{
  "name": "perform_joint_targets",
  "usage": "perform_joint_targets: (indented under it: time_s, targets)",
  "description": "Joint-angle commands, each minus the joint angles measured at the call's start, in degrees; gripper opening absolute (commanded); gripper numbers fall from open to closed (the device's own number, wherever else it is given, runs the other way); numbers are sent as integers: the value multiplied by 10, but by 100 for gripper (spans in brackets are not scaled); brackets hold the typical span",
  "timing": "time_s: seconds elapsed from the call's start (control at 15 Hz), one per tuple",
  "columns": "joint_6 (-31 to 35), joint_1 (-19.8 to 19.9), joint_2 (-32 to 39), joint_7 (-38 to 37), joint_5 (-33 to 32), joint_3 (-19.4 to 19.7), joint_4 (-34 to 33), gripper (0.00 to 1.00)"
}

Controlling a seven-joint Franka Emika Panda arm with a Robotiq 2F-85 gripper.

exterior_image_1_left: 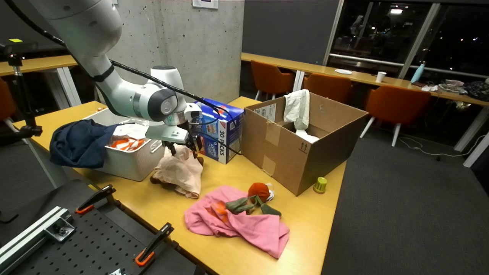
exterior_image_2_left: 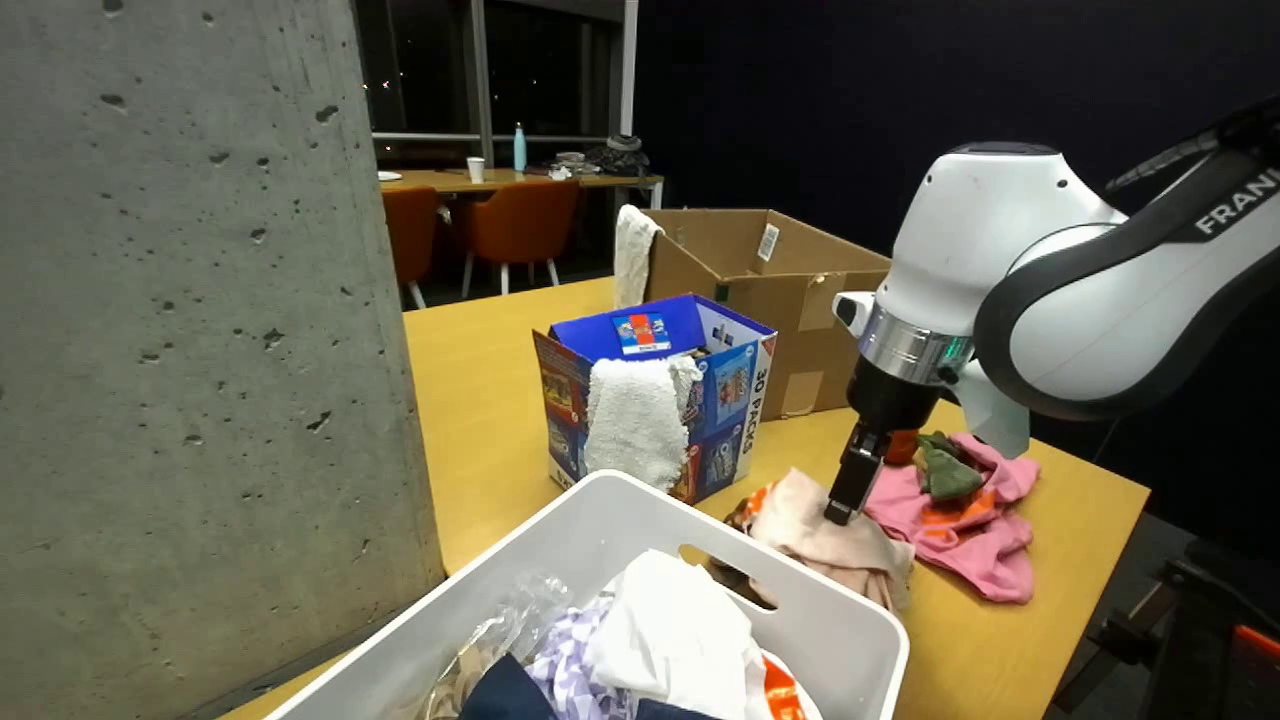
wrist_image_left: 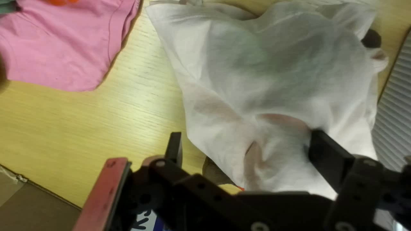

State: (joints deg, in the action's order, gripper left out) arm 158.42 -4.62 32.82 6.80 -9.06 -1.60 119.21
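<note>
My gripper (wrist_image_left: 245, 140) stands open low over a pale peach cloth (wrist_image_left: 273, 73), its jaws wide apart. In the wrist view the right finger (wrist_image_left: 330, 157) lies against or just above the cloth, while the left finger (wrist_image_left: 174, 147) is beside its edge, over bare wood. Nothing is gripped. The crumpled cloth (exterior_image_1_left: 179, 173) covers a dark brown thing (wrist_image_left: 215, 170), which pokes out at the edges and is mostly hidden. In an exterior view the gripper (exterior_image_2_left: 842, 508) hangs pointing down at the cloth (exterior_image_2_left: 815, 535). A pink cloth (exterior_image_1_left: 237, 225) lies nearby, with an orange-and-green soft toy (exterior_image_1_left: 259, 194) on it.
A pale bin (exterior_image_1_left: 133, 164) full of clothes, a navy garment (exterior_image_1_left: 84, 143) over its side, stands close to the cloth. Behind are a blue snack box (exterior_image_1_left: 225, 133) and a large cardboard box (exterior_image_1_left: 282, 152). A small yellow-green cup (exterior_image_1_left: 320, 185) is near the table's edge.
</note>
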Motion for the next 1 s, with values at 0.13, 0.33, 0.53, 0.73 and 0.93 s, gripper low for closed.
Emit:
perform_joint_targets:
  time_s: [0.13,0.33,0.53,0.73,0.93]
  targets:
    - [6,39,38,59,15,-40,-28,100]
    - [12,44,54,73,11,-50,-37,100]
    - [9,64,69,101,18,-71,-46,100]
    - [-13,83,109,137,24,-97,-86,100]
    - [-27,84,141,152,19,-104,-116,100]
